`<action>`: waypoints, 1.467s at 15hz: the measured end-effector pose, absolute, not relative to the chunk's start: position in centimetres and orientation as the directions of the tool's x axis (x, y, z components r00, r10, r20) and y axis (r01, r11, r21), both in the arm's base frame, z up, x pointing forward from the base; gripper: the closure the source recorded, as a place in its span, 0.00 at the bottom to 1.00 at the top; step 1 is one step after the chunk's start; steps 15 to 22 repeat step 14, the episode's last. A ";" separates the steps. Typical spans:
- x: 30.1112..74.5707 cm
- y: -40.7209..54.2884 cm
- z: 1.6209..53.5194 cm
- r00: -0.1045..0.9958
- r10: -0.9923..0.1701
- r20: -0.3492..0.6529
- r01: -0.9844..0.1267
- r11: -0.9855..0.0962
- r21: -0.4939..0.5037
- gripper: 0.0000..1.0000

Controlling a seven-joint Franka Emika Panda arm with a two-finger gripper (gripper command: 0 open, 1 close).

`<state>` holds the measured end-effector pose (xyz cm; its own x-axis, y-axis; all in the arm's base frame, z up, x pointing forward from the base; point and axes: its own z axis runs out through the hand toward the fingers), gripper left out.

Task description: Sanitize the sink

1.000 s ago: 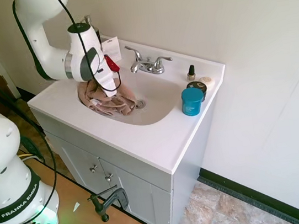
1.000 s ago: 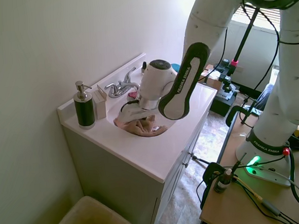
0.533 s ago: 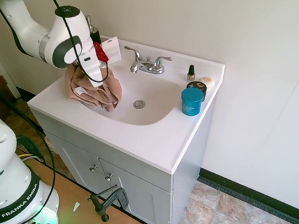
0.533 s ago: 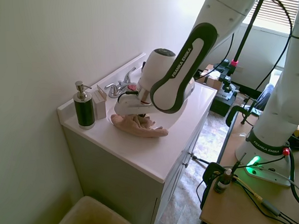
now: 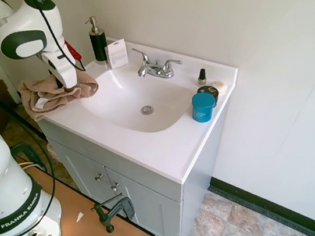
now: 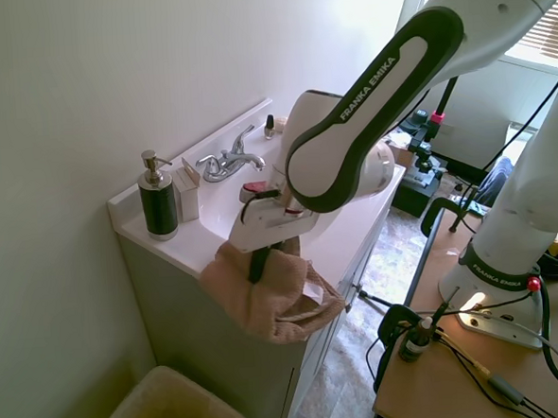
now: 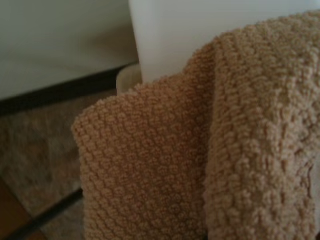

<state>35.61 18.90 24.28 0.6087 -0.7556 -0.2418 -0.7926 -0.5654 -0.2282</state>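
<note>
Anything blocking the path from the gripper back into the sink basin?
Nothing visible. The gripper holds the tan cloth off the counter's end by the soap dispenser. The sink basin is bare down to the drain. The faucet and teal jar sit along its far rims.

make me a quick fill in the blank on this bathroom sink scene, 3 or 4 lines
1. The gripper is shut on a tan ____.
2. The held cloth hangs off the edge of the sink, not in the ____.
3. The soap pump bottle stands next to a small white ____.
4. The blue jar sits on the counter to one side of the chrome ____.

Missing words: towel; basin; card; faucet
</note>
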 end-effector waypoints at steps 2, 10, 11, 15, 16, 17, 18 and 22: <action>35.0 18.1 24.9 0.671 -0.710 -0.212 -0.741 -0.636 -0.214 0.00; 35.4 18.6 29.5 0.751 -0.646 -0.137 -0.658 -0.711 -0.249 0.00; 35.8 18.1 30.6 0.754 -0.645 -0.125 -0.652 -0.714 -0.255 0.00; 38.4 15.9 35.3 0.756 -0.649 -0.084 -0.643 -0.712 -0.283 0.00; 38.4 15.9 35.3 0.756 -0.649 -0.084 -0.643 -0.712 -0.283 0.00; 38.4 15.9 35.3 0.756 -0.649 -0.084 -0.643 -0.712 -0.283 0.00; 38.4 15.9 35.3 0.756 -0.649 -0.084 -0.643 -0.712 -0.283 0.00; 38.4 15.9 35.3 0.756 -0.649 -0.084 -0.643 -0.712 -0.283 0.00</action>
